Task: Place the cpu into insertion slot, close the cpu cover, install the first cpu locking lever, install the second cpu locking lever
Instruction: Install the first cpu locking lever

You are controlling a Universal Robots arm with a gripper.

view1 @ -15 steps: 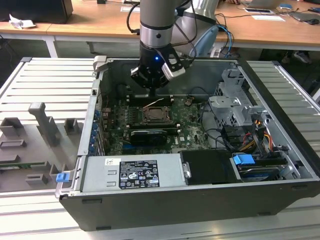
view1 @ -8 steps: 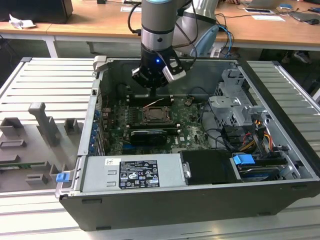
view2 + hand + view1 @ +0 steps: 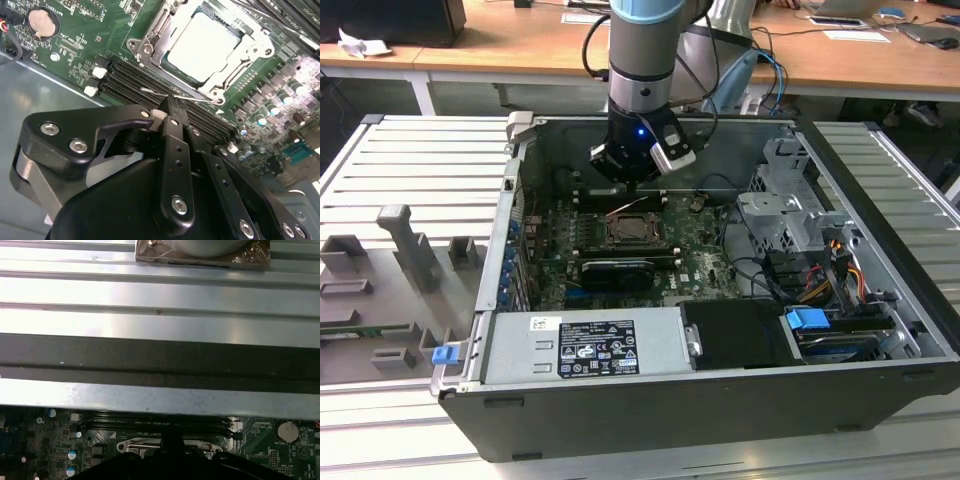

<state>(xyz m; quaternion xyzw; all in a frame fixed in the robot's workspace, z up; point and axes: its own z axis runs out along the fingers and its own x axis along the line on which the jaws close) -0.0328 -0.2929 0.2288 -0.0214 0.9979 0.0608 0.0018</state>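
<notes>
Up close, the cpu [image 3: 210,47] sits under the cpu cover [image 3: 250,52].

Open computer case [image 3: 720,420] lying on the tabletop [image 3: 380,200], motherboard [image 3: 695,265] flat inside. Insertion slot [image 3: 638,232] near board centre in the exterior view, cpu [image 3: 202,42] seated in it (second wrist view), cpu cover [image 3: 250,52] down around the chip. Memory slots [image 3: 135,80] just beside the socket. Claw above the memory slots beyond the socket's far edge. Power supply [image 3: 585,345] in front of the board; drive cage [image 3: 785,215] at the exterior view's right.
</notes>
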